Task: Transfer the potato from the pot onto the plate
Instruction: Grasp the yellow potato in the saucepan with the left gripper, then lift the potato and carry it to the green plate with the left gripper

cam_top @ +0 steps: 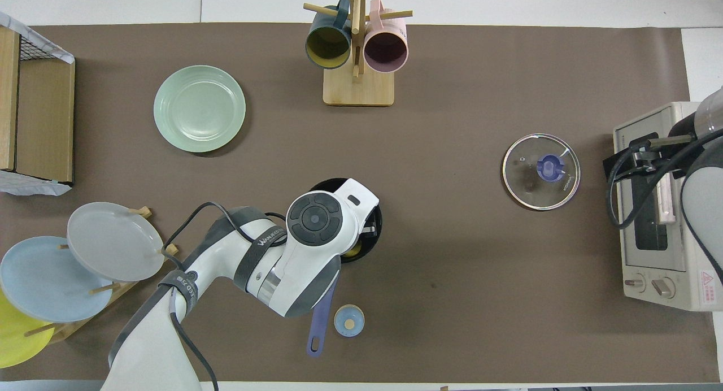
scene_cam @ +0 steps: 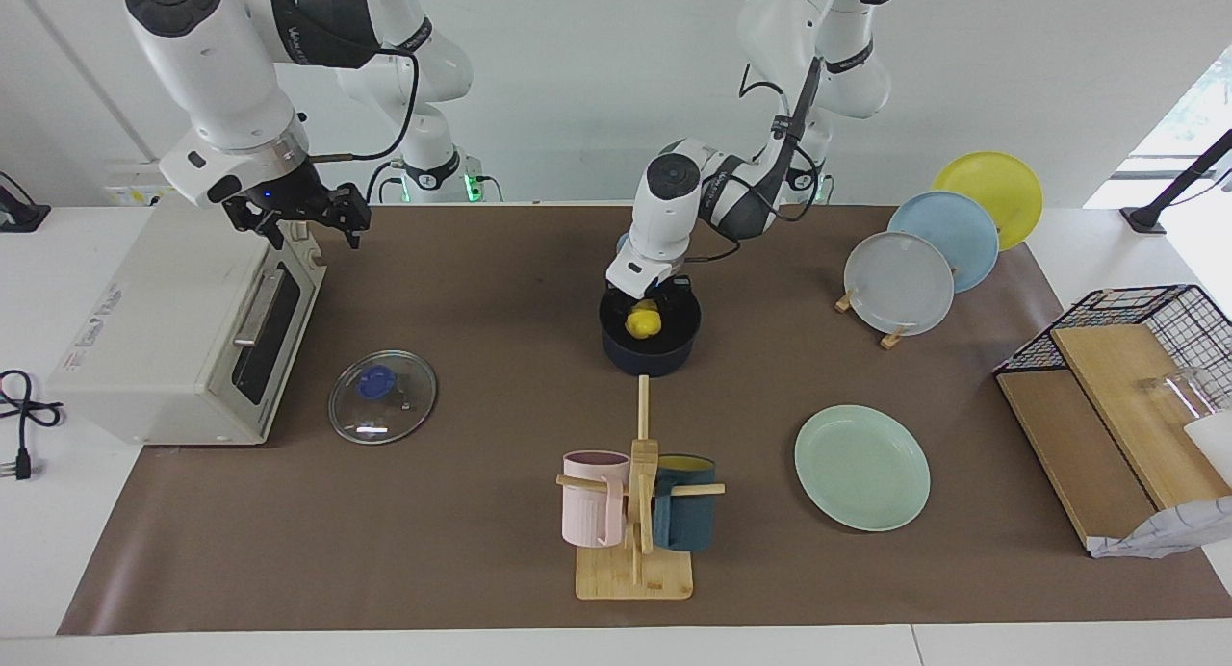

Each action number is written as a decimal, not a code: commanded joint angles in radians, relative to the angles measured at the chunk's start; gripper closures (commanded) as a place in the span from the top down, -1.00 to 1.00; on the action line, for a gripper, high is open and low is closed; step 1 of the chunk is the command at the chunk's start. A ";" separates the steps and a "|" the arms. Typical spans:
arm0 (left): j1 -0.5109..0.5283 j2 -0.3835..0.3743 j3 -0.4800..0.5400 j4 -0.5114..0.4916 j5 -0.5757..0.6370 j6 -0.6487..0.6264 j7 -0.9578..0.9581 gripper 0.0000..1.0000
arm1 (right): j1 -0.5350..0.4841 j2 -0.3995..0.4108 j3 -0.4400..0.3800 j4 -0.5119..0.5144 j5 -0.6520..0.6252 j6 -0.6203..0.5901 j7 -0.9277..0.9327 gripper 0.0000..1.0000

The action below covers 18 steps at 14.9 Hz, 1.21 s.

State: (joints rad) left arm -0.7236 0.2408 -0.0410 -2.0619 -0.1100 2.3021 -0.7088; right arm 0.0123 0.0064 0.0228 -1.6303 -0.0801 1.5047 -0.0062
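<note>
Left hand (scene_cam: 647, 303) down in the pot (scene_cam: 650, 353), I had it clamped on the potato (scene_cam: 642, 320), nothing lifted yet, the carry to the green plate (scene_cam: 861, 467) remaining, right hand (scene_cam: 300, 216) open over the toaster oven (scene_cam: 183, 329).

You can make out only one near-legible mark: white lettering, roughly "WANXEDA", on the left arm (cam_top: 265, 241)'s dark band. The toaster oven (cam_top: 661, 210)'s red sticker can't be read.
</note>
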 commanded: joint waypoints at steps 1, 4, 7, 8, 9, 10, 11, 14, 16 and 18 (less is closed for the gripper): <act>-0.010 -0.015 0.019 0.022 -0.019 -0.039 0.003 -1.00 | -0.031 -0.026 0.005 -0.031 0.016 0.003 0.005 1.00; 0.023 -0.040 0.018 0.107 -0.022 -0.154 -0.007 -1.00 | -0.034 -0.020 0.034 -0.023 0.013 0.015 0.005 1.00; 0.042 -0.057 0.027 0.186 -0.050 -0.263 -0.004 -1.00 | -0.037 -0.025 0.031 -0.026 0.014 0.015 0.009 1.00; 0.074 -0.058 0.026 0.221 -0.050 -0.306 -0.001 -1.00 | -0.040 -0.025 0.025 -0.025 0.016 0.015 0.008 1.00; 0.097 -0.060 0.026 0.265 -0.050 -0.356 0.008 -1.00 | -0.045 -0.025 0.023 -0.025 0.014 0.015 0.008 1.00; 0.122 -0.055 0.027 0.320 -0.048 -0.404 0.015 -1.00 | -0.046 -0.025 0.022 -0.025 0.014 0.014 0.005 1.00; 0.157 -0.045 0.027 0.371 -0.048 -0.435 0.046 -1.00 | -0.046 -0.022 0.020 -0.023 0.016 0.015 0.005 1.00; 0.284 -0.003 0.027 0.476 -0.036 -0.516 0.237 -1.00 | -0.051 -0.013 0.023 -0.017 0.016 0.017 0.005 1.00; 0.383 0.006 0.029 0.482 -0.031 -0.501 0.403 -1.00 | -0.040 0.001 0.017 -0.016 0.016 0.017 0.005 1.00; 0.472 0.029 0.027 0.485 -0.013 -0.478 0.530 -1.00 | -0.038 0.012 0.012 -0.003 0.016 0.017 0.005 1.00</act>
State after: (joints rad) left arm -0.3255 0.2240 -0.0018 -1.6150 -0.1356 1.8253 -0.2909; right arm -0.0221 0.0112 0.0379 -1.6318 -0.0801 1.5075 -0.0062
